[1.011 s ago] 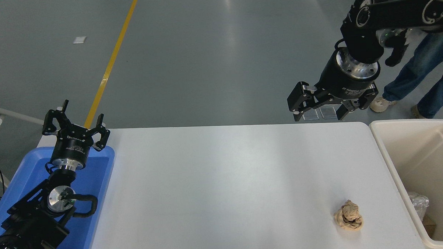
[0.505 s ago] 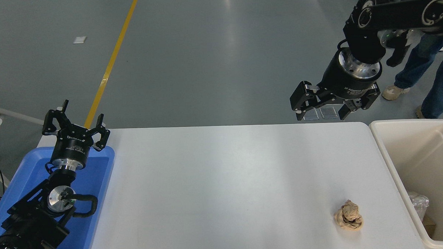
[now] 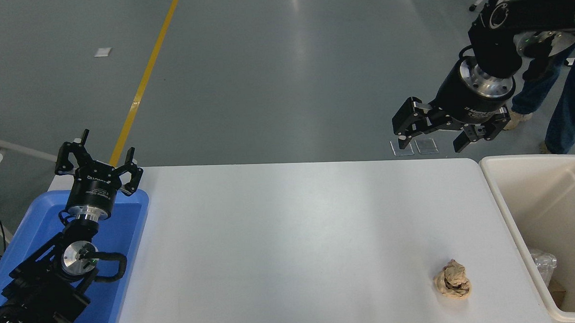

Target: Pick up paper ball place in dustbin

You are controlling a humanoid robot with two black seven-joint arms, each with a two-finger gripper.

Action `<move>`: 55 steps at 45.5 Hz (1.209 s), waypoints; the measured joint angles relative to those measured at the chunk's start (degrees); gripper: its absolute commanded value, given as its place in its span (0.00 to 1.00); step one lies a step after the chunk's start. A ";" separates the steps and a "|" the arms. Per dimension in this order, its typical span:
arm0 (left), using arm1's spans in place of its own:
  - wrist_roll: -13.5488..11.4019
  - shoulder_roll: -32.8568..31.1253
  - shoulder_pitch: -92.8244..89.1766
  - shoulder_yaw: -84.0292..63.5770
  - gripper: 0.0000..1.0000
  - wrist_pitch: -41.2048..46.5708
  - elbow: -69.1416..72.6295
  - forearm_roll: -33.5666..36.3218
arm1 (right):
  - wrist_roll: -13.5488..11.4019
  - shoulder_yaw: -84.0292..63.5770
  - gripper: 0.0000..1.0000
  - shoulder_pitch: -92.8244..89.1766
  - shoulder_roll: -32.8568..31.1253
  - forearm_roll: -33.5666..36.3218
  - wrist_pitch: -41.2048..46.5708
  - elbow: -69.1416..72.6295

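The paper ball (image 3: 453,280), a tan wrinkled wad, lies on the white table (image 3: 290,238) near its front right. The cream dustbin (image 3: 504,201) stands just right of the table. My right gripper (image 3: 432,139) is open and empty, high above the table's far right edge, well behind the ball. My left gripper (image 3: 97,158) is open and parked over the blue tray at the lower left.
A shallow blue tray (image 3: 127,224) sits at the table's left end under the left arm. A clear plastic wad (image 3: 543,262) lies inside the dustbin. A person's legs (image 3: 560,104) stand beyond the bin at the top right.
My right gripper has moved to the right and slightly up, staying open. The person's legs have shifted right. The paper ball and the left arm have not moved.
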 measured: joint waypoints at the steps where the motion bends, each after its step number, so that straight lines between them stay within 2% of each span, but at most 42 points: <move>1: 0.00 0.00 0.00 0.00 0.99 0.00 0.00 0.01 | 0.00 -0.12 1.00 -0.11 -0.09 0.00 0.00 0.00; 15: 0.00 0.00 0.00 0.00 0.99 -0.01 -0.01 0.01 | -0.08 -1.24 1.00 -6.14 -1.55 -0.49 -2.63 -0.02; 29: 0.00 0.00 0.00 0.00 0.99 -0.01 0.00 0.01 | -0.40 -4.53 1.00 -17.35 -2.07 -6.53 -19.29 -1.05; 36: 0.00 0.00 0.00 0.00 0.99 0.00 0.00 0.01 | -0.45 -5.08 1.00 -22.02 -2.79 -8.04 -24.63 -1.84; 55: 0.00 0.00 0.00 0.00 0.99 0.01 0.01 0.02 | -0.51 -2.87 1.00 -30.10 -7.53 -9.08 -29.12 -1.51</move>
